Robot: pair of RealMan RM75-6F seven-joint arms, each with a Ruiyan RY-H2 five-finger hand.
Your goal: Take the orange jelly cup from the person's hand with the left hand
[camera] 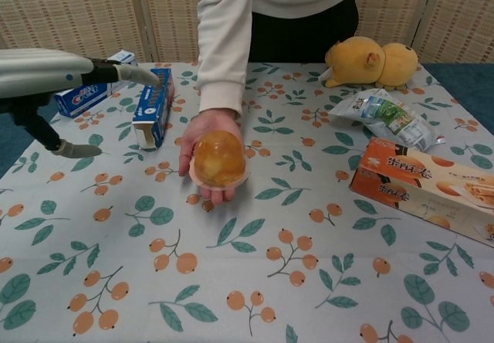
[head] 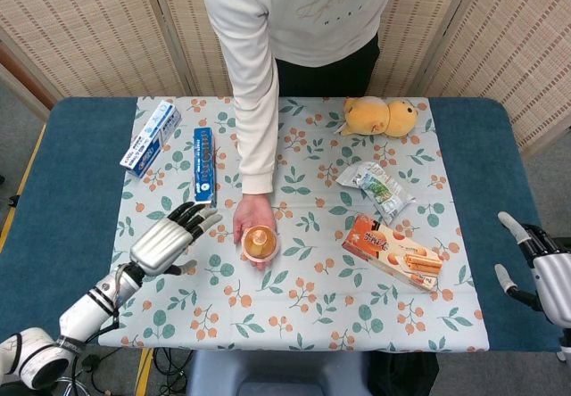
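Jelly cup: orange jelly cup [head: 259, 242] sat on the person's upturned palm [head: 252, 221], above the middle of the table's near half; in the chest view the cup [camera: 218, 159] rested on the hand [camera: 207, 146] with fingertips showing under its rim.
Left hand: left hand [head: 169, 239] hovered over the tablecloth's left part, just left of the person's hand and apart from the cup, fingers extended and spread toward it, holding nothing; in the chest view it [camera: 46, 76] entered from the left edge with a finger pointing toward the blue box.
Right hand: right hand [head: 540, 268] was at the table's right edge, off the cloth, fingers apart, holding nothing.
Table: blue table [head: 76, 160] carried a floral tablecloth [head: 294, 311].
Far left: toothpaste box [head: 150, 137] lay near the cloth's far-left corner, with a blue box [head: 205, 169] just right of it, beside the person's forearm.
Far right: yellow plush toy [head: 378, 116] lay near the cloth's far edge.
Right side: snack packet [head: 376, 189] lay below the plush, and an orange biscuit box [head: 393, 251] nearer the front edge.
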